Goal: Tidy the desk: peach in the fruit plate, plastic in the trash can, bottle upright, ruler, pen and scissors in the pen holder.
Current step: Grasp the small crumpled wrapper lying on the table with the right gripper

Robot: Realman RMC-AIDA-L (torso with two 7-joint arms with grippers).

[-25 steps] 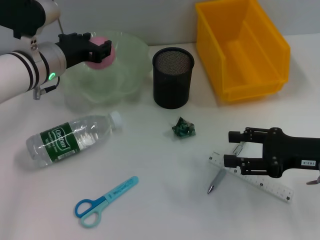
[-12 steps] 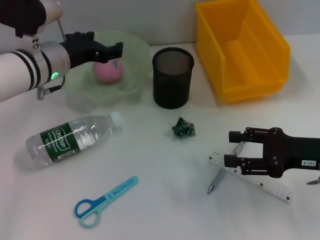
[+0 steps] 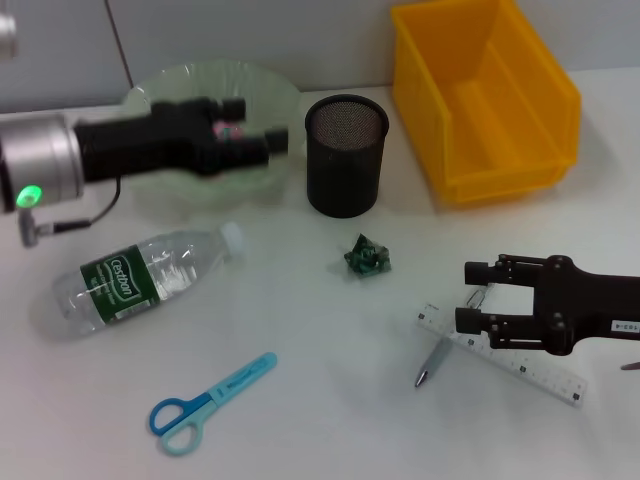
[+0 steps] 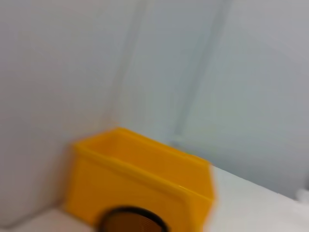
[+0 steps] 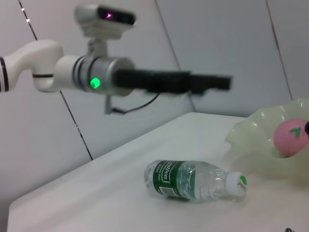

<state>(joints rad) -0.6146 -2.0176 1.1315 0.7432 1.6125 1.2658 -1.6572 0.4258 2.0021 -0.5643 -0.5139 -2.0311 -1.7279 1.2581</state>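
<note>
The pink peach (image 5: 288, 137) lies in the pale green fruit plate (image 3: 176, 88), free of any gripper; in the head view my left arm covers most of it. My left gripper (image 3: 250, 125) hangs open and empty over the plate's right side, blurred. The bottle (image 3: 140, 278) lies on its side in front of the plate. Blue scissors (image 3: 210, 403) lie near the front edge. A green plastic wad (image 3: 367, 257) sits in front of the black mesh pen holder (image 3: 345, 155). My right gripper (image 3: 468, 297) stands open just above the ruler (image 3: 520, 365) and pen (image 3: 432, 362).
The yellow bin (image 3: 485, 95) stands at the back right, beside the pen holder; the left wrist view shows the bin (image 4: 140, 183) and the holder's rim (image 4: 133, 220) too. A grey wall runs behind the desk. The bottle (image 5: 193, 180) also shows in the right wrist view.
My left gripper has let go of the peach, which now rests in the plate, and has swung right and higher across the plate. The right gripper has barely shifted.
</note>
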